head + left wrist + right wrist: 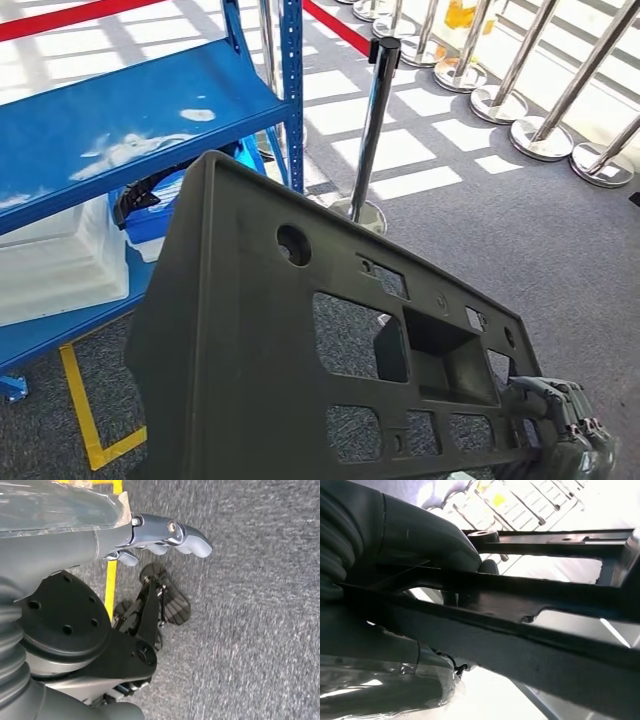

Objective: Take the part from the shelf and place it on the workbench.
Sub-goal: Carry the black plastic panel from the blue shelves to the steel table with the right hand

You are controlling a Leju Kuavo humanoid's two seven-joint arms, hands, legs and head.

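Observation:
A large dark grey plastic panel (249, 340) with several cut-outs slants across the head view, clear of the blue shelf (113, 120). My right hand (566, 425) grips the panel's lower right end. In the right wrist view the thick thumb (425, 535) lies against the panel's ribs (546, 595). My left hand (166, 535) hangs over the grey carpet with its fingers held out straight and nothing in it.
A chrome stanchion post (373, 120) stands just behind the panel, and a row of others (528, 130) runs along the back right. The lower shelf carries a white tray (53, 260) and a blue bin (151, 215). Yellow tape (83, 410) marks the carpet.

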